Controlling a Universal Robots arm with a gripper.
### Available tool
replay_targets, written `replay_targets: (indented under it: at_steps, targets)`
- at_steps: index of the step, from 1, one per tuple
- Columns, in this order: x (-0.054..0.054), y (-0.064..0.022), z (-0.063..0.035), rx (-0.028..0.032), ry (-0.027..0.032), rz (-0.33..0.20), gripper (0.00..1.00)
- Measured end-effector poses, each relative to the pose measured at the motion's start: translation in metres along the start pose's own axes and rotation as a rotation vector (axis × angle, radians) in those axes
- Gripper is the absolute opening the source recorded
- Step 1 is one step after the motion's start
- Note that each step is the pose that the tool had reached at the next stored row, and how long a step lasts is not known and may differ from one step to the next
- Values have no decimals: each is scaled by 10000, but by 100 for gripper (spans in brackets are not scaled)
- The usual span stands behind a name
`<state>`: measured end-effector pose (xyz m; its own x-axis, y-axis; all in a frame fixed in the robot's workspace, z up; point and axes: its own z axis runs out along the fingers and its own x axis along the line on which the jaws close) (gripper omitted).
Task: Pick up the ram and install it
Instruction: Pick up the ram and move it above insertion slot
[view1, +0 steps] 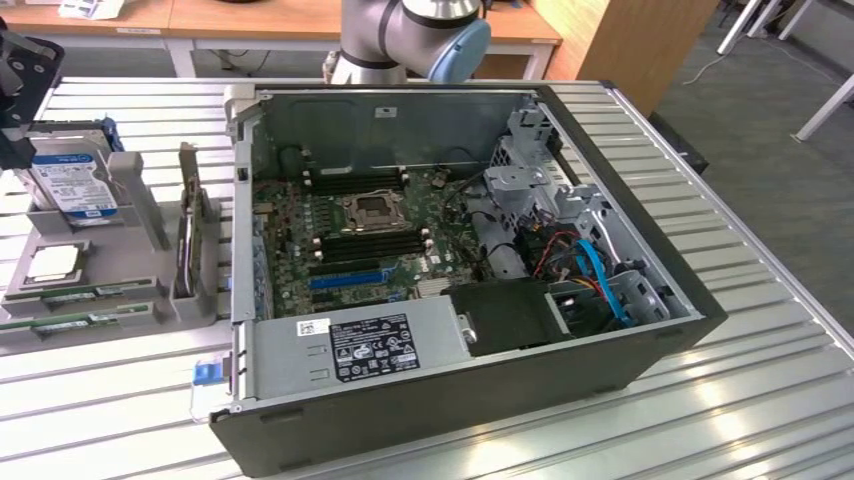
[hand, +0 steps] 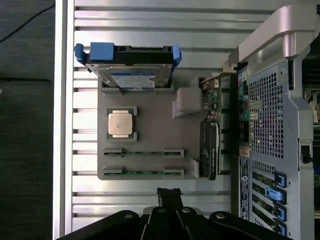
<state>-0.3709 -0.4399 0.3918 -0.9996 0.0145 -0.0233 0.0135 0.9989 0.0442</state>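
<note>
Two rams lie in slots along one edge of the grey parts tray (hand: 150, 131). They are thin green sticks: one ram (hand: 143, 152) and another beside it (hand: 143, 173), seen in the exterior view as the ram (view1: 83, 293) and its neighbour (view1: 67, 322). My gripper (hand: 169, 192) hangs high above the tray, just past the ram edge, shut with nothing in it. In the exterior view the gripper (view1: 19, 95) is at the far left. The open computer case (view1: 641, 340) shows its motherboard (view1: 287, 262) with black memory slots (view1: 374, 240).
On the tray also stand a hard drive (hand: 131, 75) in a blue bracket, a square silver processor (hand: 120, 124) and a dark card (hand: 210, 150) on edge. The case's rear grille (hand: 272, 115) rises beside the tray. A slatted metal table (view1: 747, 400) carries everything.
</note>
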Motion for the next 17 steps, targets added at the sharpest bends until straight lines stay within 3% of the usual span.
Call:
replay_targets:
  at_steps: [17]
  targets:
    - [0,0,0,-32,124,-2806,10]
